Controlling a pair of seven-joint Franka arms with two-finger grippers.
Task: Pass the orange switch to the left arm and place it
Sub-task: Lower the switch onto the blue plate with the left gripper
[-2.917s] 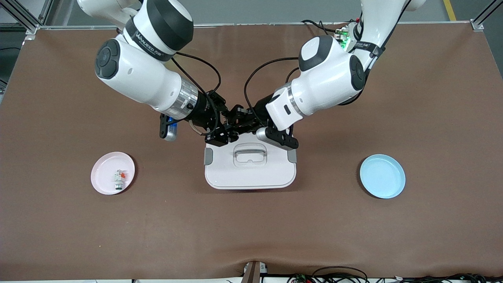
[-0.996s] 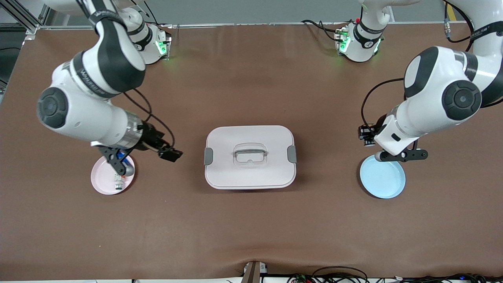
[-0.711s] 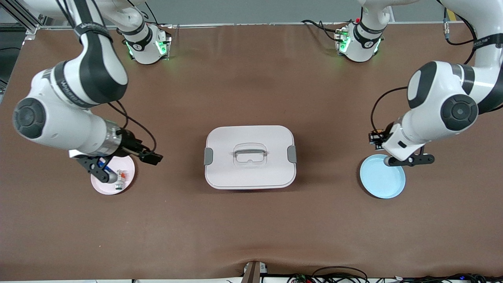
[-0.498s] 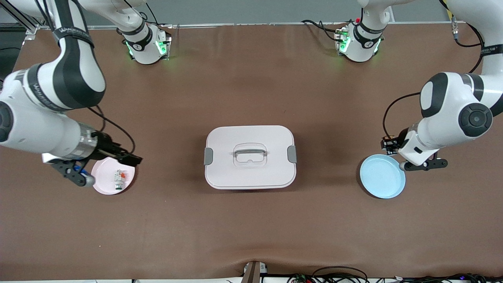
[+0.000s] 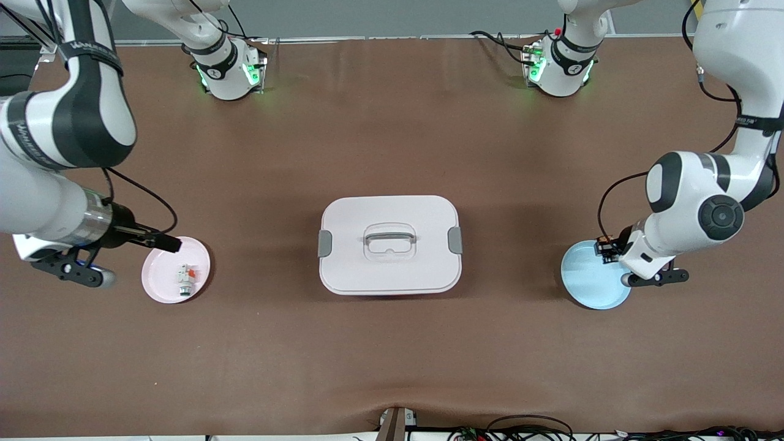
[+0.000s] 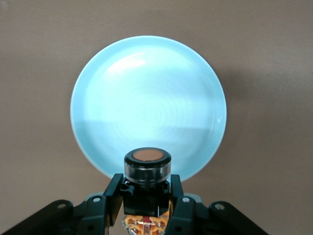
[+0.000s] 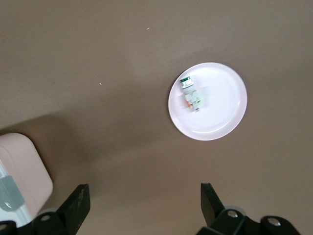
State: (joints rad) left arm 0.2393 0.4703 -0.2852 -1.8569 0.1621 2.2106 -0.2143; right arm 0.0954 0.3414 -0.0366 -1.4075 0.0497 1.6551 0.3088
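Note:
The orange switch [image 6: 147, 169], a small black cylinder with an orange end, is clamped between the fingers of my left gripper [image 6: 146, 190]. In the front view that left gripper [image 5: 607, 248] hangs over the rim of the blue plate [image 5: 591, 285] at the left arm's end of the table. The blue plate [image 6: 146, 93] fills the left wrist view, bare. My right gripper [image 5: 166, 244] is open with nothing in it, by the edge of the pink plate [image 5: 160, 275]. The white box [image 5: 389, 245] sits lidded mid-table, apart from both arms.
A small white-and-green part with a red bit [image 5: 185, 278] lies on the pink plate [image 7: 222, 115], and the same part [image 7: 191, 95] shows in the right wrist view. A corner of the box [image 7: 22, 171] shows there too. Brown table mat [image 5: 392, 355] lies all around.
Both arms have drawn apart from over the box. The left gripper carried the switch to the blue plate and came lower; the right gripper swung out past the pink plate, open.

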